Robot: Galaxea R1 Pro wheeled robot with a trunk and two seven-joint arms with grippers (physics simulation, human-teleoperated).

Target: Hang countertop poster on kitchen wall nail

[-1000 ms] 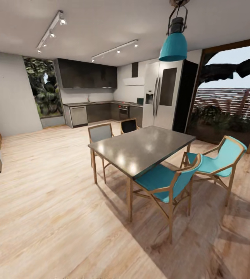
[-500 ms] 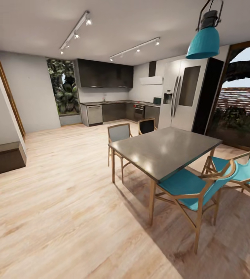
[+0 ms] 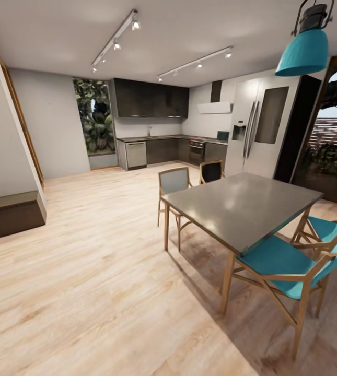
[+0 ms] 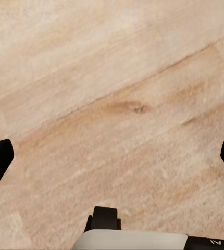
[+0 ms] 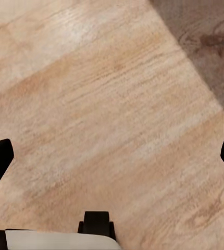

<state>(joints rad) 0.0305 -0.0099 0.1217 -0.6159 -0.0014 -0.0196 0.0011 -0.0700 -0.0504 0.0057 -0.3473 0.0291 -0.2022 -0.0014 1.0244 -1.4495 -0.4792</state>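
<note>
Wooden floor (image 3: 84, 292) stretched toward the kitchen counter (image 3: 152, 138) at 12 o'clock; both jaws hung open, empty. Dining table (image 3: 241, 206) at 2 o'clock risked a clip.

Head view: looks level across the room, the kitchen countertop (image 3: 160, 138) far off at centre, the dining table (image 3: 244, 206) nearer at right.
Wrist views: each faces down, close above the wooden floor (image 4: 117, 104).
Shared: the floor.
</note>
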